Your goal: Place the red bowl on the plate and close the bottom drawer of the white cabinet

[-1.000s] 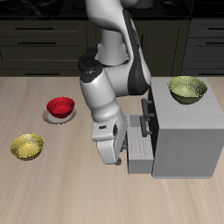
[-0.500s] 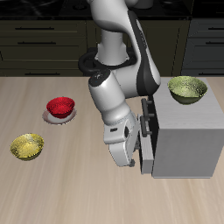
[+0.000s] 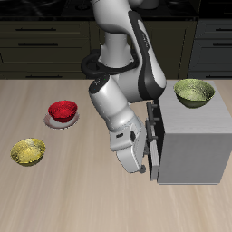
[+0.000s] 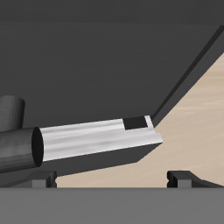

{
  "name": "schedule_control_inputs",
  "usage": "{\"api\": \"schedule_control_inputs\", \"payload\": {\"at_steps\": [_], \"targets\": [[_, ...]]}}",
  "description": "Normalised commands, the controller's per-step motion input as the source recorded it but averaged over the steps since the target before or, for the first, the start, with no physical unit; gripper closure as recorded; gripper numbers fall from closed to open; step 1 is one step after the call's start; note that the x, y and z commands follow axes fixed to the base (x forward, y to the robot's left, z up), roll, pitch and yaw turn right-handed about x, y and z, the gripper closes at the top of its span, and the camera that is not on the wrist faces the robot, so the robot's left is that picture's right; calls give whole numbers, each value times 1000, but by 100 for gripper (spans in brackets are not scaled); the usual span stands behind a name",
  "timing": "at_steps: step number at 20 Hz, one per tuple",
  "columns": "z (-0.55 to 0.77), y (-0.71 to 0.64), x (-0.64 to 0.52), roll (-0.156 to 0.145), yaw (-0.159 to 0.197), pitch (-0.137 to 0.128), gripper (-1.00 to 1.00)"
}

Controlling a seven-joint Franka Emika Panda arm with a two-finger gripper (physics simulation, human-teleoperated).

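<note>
While the red bowl (image 3: 62, 111) sits on the plate (image 3: 55, 122), the gripper (image 3: 134, 166), grip state unclear, presses the cabinet's (image 3: 190, 136) stiff, free-sliding bottom drawer (image 3: 149, 161), best pushed mid-front.

Items counted: one red bowl (image 3: 62, 111), one plate (image 3: 53, 122) beneath it, two yellow-green bowls (image 3: 28, 151) (image 3: 194, 91), one white cabinet (image 3: 192, 136), one robot arm (image 3: 118, 100).
</note>
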Motion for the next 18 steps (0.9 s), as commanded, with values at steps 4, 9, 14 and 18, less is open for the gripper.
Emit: {"api": "schedule_control_inputs", "payload": {"at_steps": [4, 9, 14, 18], "targets": [[-96, 231, 190, 142, 159, -112, -100], [-20, 111, 207, 134, 202, -89, -100], [-87, 223, 194, 117, 137, -68, -100], [-242, 257, 292, 56, 10, 16, -100]]}}
